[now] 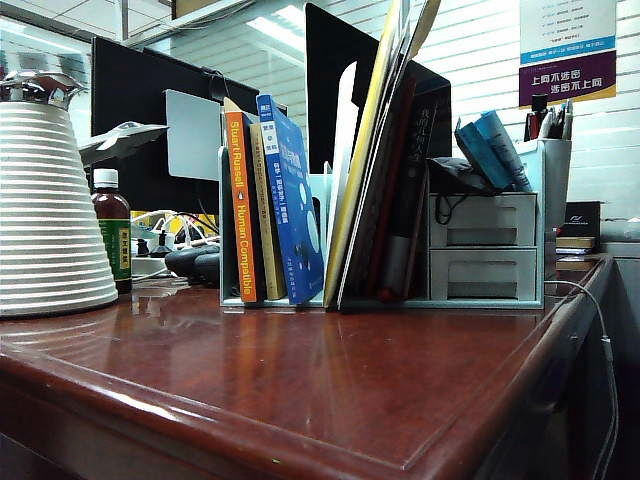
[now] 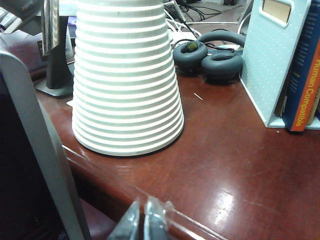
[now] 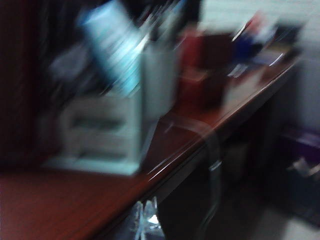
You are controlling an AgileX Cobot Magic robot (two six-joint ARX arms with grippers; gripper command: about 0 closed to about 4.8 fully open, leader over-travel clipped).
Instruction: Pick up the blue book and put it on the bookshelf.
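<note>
Headphones (image 2: 212, 55) appear whole only beside left tool (image 2: 145, 222).

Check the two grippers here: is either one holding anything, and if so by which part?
Nothing is held. The left gripper and right gripper are both shut and empty, off the desk's front edge. The blue book stands in the bookshelf.

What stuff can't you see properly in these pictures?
- Right wrist view: all smeared by motion blur; the bookshelf drawers and the things behind are only shapes. The right gripper, shut, is cut by the edge.
- Left wrist view: the left gripper, shut, shows only its tips; the blue book is out of frame.
- Exterior view: the blue book has lettering too small to read; neither gripper shows.
</note>
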